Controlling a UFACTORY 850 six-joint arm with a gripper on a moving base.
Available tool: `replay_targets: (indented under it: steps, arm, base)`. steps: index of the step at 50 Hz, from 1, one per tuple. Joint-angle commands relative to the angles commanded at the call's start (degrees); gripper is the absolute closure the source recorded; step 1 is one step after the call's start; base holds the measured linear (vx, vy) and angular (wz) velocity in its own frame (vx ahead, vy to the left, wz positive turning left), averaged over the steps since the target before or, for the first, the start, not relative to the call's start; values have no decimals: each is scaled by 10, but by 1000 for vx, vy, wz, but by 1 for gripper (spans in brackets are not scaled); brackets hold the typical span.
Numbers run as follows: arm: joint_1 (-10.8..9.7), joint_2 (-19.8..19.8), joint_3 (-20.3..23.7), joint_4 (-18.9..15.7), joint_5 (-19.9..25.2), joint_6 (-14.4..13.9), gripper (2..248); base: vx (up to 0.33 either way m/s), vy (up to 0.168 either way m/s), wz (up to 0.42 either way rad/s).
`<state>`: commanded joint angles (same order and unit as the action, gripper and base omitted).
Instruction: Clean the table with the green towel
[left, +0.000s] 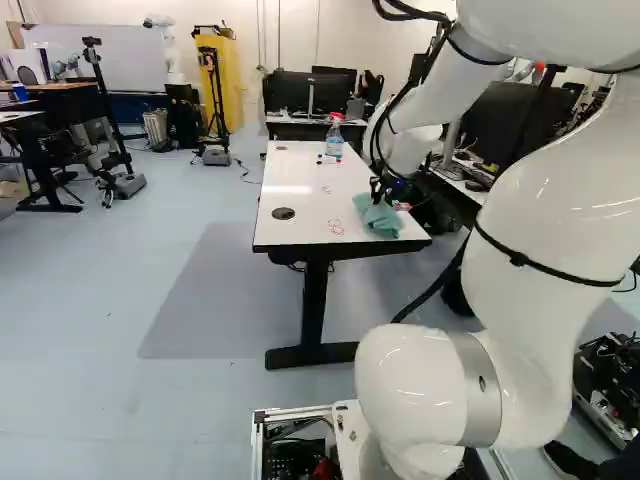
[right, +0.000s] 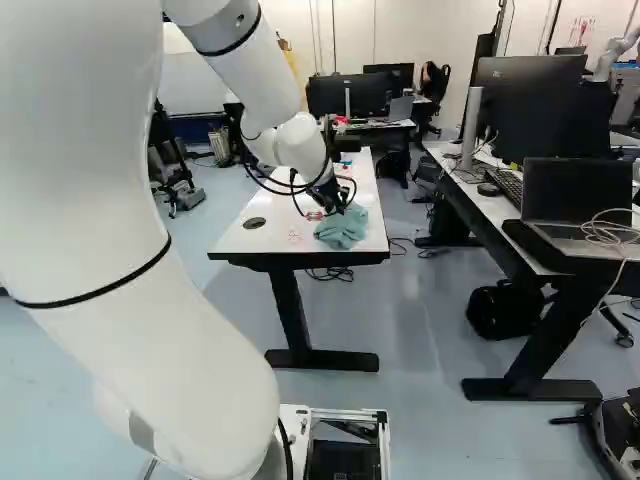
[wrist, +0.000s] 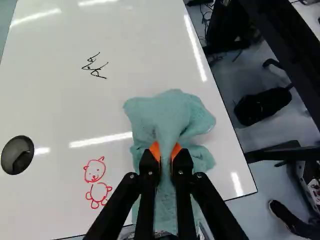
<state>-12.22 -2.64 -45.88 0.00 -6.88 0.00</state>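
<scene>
In the left base view, the arm reaches over a white tabletop (left: 300, 185), and its gripper (left: 378, 190) is down at the green towel (left: 380, 218). The towel lies bunched near the tabletop's near right corner, close to the right edge. To its left, by the near edge, is a red drawing (left: 336, 227); a round black grommet (left: 284, 213) sits nearer the left edge. Toward the far end, a clear bottle (left: 334, 138) with a red cap stands upright, with small markers (left: 325, 160) lying just this side of it.

In the right base view, the towel is crumpled on that same near right corner area. Right of the tabletop, apart from it, a second desk (right: 487, 208) carries an open laptop (right: 578, 200) and a keyboard (right: 505, 185).

In the wrist view, the gripper (wrist: 166, 150) has a gathered fold of the towel pinched from both sides by its orange pads (wrist: 155, 150), the fingers parted only by the cloth. The rest spreads loosely on the tabletop around and ahead of the fingertips. Beside the towel, toward the grommet, the red drawing shows as a small bear; farther from the near edge is a black scribble (wrist: 95, 66).
</scene>
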Motion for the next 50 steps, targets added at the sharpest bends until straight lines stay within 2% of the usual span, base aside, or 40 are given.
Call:
replay_targets:
  steps: [42, 50]
  arm:
    - [85, 21, 22, 0, 0, 0, 207]
    - [88, 22, 22, 0, 0, 0, 207]
  base:
    - [0, 0, 0]
    - [0, 0, 0]
